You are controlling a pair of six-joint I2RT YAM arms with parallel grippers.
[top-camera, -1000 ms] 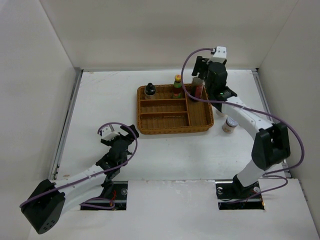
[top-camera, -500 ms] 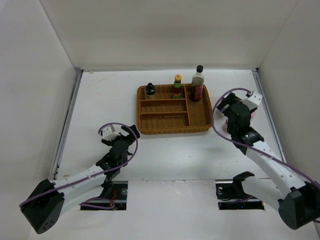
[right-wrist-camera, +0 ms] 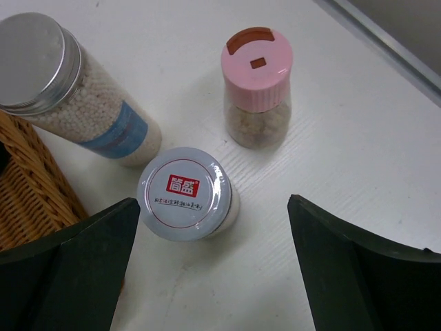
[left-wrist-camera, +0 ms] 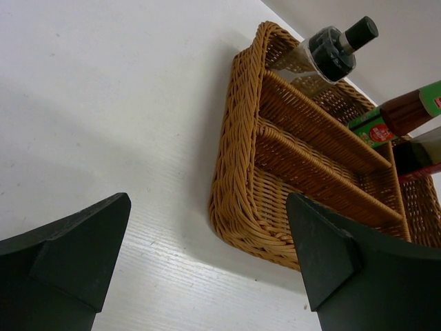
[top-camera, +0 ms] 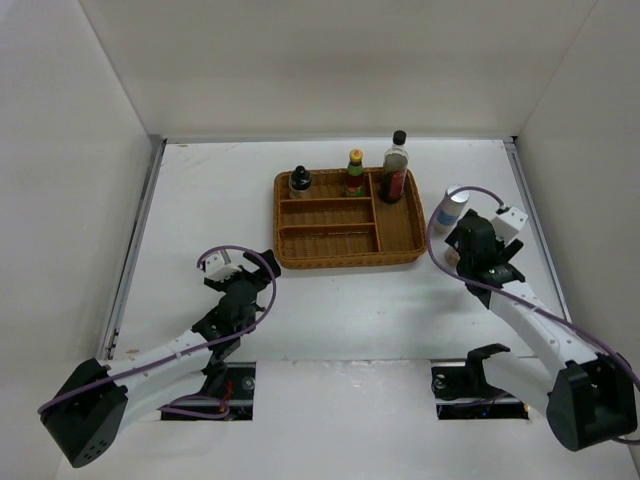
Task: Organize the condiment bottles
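The tall dark-sauce bottle, the yellow-capped bottle and the squat black-capped bottle stand in the back row of the wicker tray. The blue-white cylinder stands right of the tray. My right gripper is open above the white-lidded jar, which sits between its fingers, nearer the left one. The pink-lidded shaker and the cylinder stand just beyond. My left gripper is open and empty, low over the table near the tray's front left corner.
The tray's front and middle compartments hold nothing. The tray's right wall is close to the right gripper's left finger. White walls enclose the table; a rail runs along the right edge.
My right gripper has left the tall dark bottle standing in the tray's back right corner and moved nearer and right, down over the jars beside the tray. The left arm has not moved.
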